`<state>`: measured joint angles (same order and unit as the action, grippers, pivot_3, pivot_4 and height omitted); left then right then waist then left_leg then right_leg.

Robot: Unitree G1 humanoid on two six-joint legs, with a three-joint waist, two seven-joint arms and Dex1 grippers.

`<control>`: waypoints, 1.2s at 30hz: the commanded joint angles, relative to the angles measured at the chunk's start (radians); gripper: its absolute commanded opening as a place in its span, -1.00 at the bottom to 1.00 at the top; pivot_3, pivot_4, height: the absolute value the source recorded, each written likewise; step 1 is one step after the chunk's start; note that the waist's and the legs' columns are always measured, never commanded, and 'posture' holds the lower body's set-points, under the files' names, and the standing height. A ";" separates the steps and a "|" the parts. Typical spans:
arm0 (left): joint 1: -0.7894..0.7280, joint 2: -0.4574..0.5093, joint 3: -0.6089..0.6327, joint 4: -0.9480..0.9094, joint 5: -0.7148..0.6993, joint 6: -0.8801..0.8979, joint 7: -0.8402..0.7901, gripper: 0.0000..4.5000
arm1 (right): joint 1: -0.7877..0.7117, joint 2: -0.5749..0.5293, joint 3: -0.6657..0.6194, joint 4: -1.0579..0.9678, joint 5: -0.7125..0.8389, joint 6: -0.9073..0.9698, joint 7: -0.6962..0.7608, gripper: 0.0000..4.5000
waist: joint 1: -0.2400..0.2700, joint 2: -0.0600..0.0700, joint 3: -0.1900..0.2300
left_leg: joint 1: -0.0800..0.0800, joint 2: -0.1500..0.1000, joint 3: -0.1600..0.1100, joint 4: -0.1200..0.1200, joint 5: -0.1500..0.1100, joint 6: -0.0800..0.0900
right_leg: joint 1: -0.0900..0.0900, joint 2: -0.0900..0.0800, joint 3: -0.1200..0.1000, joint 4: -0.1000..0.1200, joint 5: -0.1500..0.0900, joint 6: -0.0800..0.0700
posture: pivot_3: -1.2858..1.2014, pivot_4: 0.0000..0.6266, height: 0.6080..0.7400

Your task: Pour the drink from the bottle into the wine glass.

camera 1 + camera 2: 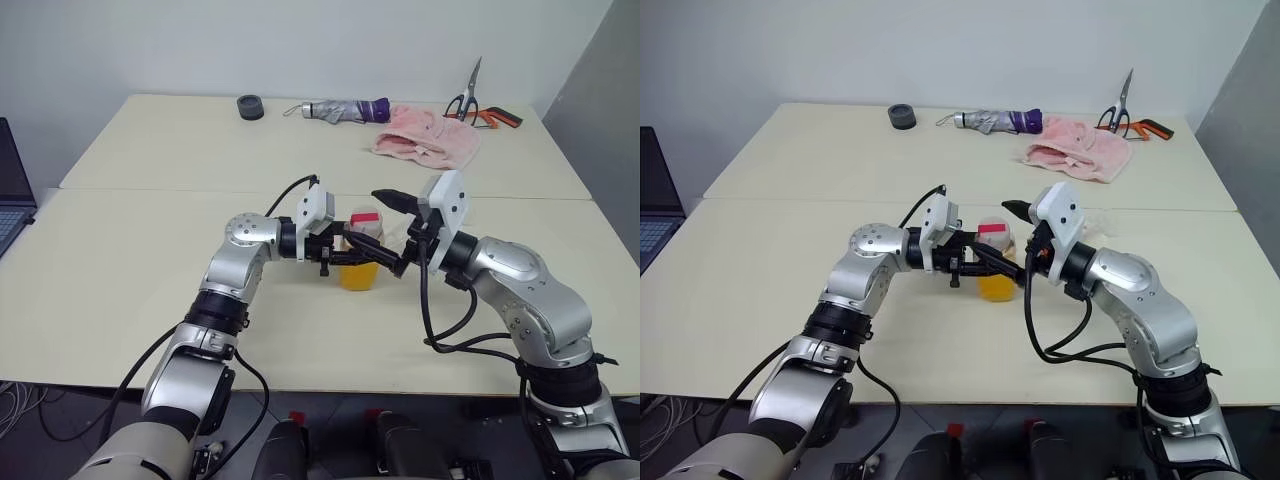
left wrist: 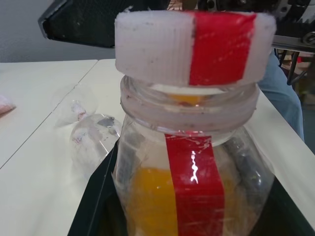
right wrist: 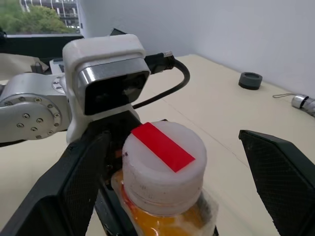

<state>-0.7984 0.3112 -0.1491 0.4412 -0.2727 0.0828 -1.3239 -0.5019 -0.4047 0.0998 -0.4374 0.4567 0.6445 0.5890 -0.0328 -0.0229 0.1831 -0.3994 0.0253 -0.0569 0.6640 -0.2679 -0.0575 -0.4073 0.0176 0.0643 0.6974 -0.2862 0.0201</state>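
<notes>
The bottle (image 1: 360, 262) is held just above the middle of the table, a red strip down its clear side and the orange drink (image 1: 358, 276) filling its lower half. My left gripper (image 1: 343, 255) reaches in from the left and is shut on the bottle's body. The white-and-red cap (image 3: 165, 164) is on the neck. My right gripper (image 3: 177, 182) is open, one black finger (image 3: 74, 187) on each side of the cap and neither touching it. The clear wine glass (image 2: 81, 123) shows on the table beyond the bottle; whether it stands upright I cannot tell.
At the table's far side are a black ring (image 1: 250, 106), a folded umbrella (image 1: 345, 110), a pink cloth (image 1: 430, 140) and scissors (image 1: 470, 100). A laptop (image 1: 12, 190) sits off the left edge. A seam joins the two tabletops (image 1: 150, 240).
</notes>
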 commanded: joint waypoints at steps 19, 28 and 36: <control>-0.005 0.008 0.010 -0.059 -0.019 -0.006 0.000 -0.21 | -0.029 -0.005 -0.017 -0.032 0.028 -0.032 0.007 -0.18 | 0.000 0.000 0.000 | 0.000 0.000 0.000 0.000 0.000 0.000 | 0.000 0.000 0.000 0.000 0.000 0.000 | 0.03 -0.52 1.00; -0.004 0.005 0.011 -0.061 -0.022 -0.002 0.001 -0.22 | -0.014 -0.018 0.002 -0.035 -0.046 -0.148 0.020 -0.22 | -0.001 0.000 0.000 | 0.000 0.000 0.000 0.000 0.000 0.000 | 0.000 0.000 0.000 0.000 0.000 0.000 | 0.03 -0.52 1.00; 0.000 0.004 0.011 -0.067 -0.023 0.000 0.005 -0.22 | 0.011 -0.005 -0.118 -0.059 0.096 -0.052 -0.005 -0.23 | 0.000 0.000 0.000 | 0.000 0.000 0.000 0.000 0.000 0.000 | 0.000 0.000 0.000 0.000 0.000 0.000 | 0.03 -0.52 1.00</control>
<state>-0.7905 0.3160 -0.1503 0.4210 -0.2726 0.0885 -1.3201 -0.4925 -0.3946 0.0366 -0.4482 0.5236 0.5882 0.5951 -0.0323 -0.0229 0.1831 -0.3995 0.0253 -0.0571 0.6641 -0.2679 -0.0575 -0.4073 0.0173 0.0641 0.6974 -0.2861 0.0200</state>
